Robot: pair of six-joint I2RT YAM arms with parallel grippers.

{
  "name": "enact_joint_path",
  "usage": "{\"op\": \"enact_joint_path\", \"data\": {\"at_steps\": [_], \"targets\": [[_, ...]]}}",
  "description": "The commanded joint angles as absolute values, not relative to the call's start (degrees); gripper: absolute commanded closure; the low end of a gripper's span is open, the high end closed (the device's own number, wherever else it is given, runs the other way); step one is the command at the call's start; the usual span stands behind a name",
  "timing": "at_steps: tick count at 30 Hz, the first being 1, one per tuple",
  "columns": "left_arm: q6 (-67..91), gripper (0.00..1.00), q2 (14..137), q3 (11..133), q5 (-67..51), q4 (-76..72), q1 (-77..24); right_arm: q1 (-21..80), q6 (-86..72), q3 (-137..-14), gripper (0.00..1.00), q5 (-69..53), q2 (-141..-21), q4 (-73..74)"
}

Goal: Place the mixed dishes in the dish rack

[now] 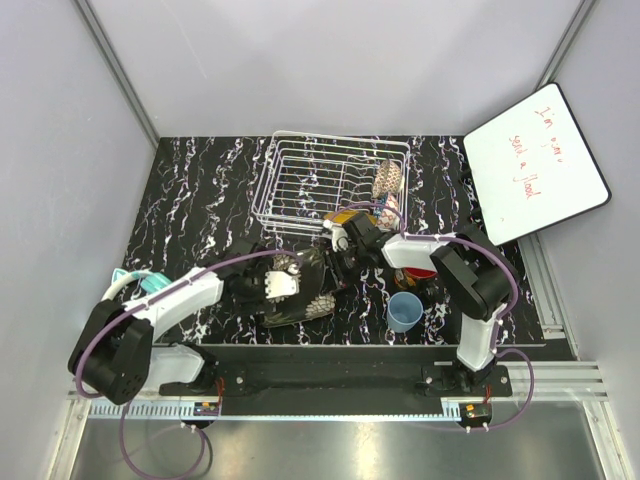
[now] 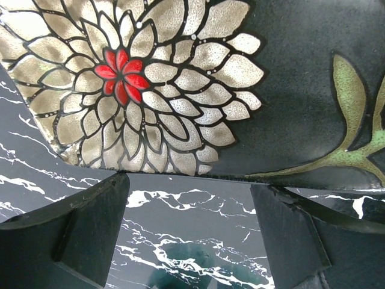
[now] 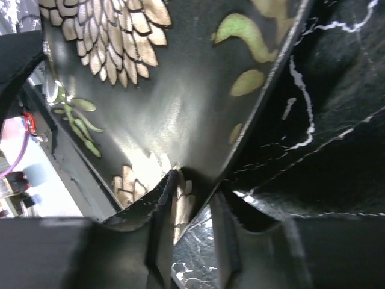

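Note:
The dark squarish plate [image 1: 305, 292] with pale flowers is in front of the white wire dish rack [image 1: 300, 170]. My right gripper [image 1: 345, 250] is shut on the plate's far right rim; in the right wrist view its fingers [image 3: 162, 205] pinch that rim [image 3: 180, 90]. My left gripper [image 1: 280, 285] is open at the plate's near left edge, and the plate [image 2: 283, 90] lies just beyond its fingertips [image 2: 189, 180]. A speckled bowl [image 1: 390, 178] stands in the rack's right end. The yellow-orange plate [image 1: 343, 215] peeks out by the rack's front. The light-blue cup [image 1: 404, 311] stands upright on the table.
Teal headphones [image 1: 140, 283] lie at the left by the left arm. A white board with red writing [image 1: 535, 165] leans at the back right. Something dark red [image 1: 413, 280] shows under the right arm. The blue bowl is not in view.

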State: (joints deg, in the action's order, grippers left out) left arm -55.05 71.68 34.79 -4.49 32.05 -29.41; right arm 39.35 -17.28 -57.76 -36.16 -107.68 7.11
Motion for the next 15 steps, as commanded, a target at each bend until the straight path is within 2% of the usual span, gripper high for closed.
{"op": "enact_joint_path", "data": {"at_steps": [1, 2, 3, 4, 8, 10, 15], "targets": [[-53.6, 0.13, 74.1, 35.7, -8.1, 29.2, -31.2, 41.0, -16.3, -58.4, 0.80, -38.8, -108.2, 5.4], [-53.7, 0.13, 74.2, 35.8, -7.9, 29.2, -31.4, 41.0, -16.2, -58.2, 0.86, -38.8, -107.8, 5.2], [-53.7, 0.13, 74.3, 35.8, -8.0, 29.3, -31.5, 41.0, -16.3, -58.1, 0.97, -38.8, -107.7, 5.1], [-53.6, 0.13, 74.4, 35.9, -7.8, 29.3, -31.6, 41.0, -16.2, -57.9, 1.00, -38.8, -107.3, 5.1], [-51.8, 0.13, 72.1, 38.4, -3.4, 29.9, -31.0, 41.0, -14.8, -56.7, 1.00, -36.9, -103.8, 5.4], [-51.5, 0.13, 69.4, 43.8, -4.0, 31.9, -25.4, 41.0, -13.7, -56.3, 1.00, -34.6, -100.4, 6.4], [-47.3, 0.14, 68.2, 61.8, -14.3, 42.8, -7.3, 41.0, -8.2, -58.7, 1.00, -26.1, -92.6, 12.7]]}}
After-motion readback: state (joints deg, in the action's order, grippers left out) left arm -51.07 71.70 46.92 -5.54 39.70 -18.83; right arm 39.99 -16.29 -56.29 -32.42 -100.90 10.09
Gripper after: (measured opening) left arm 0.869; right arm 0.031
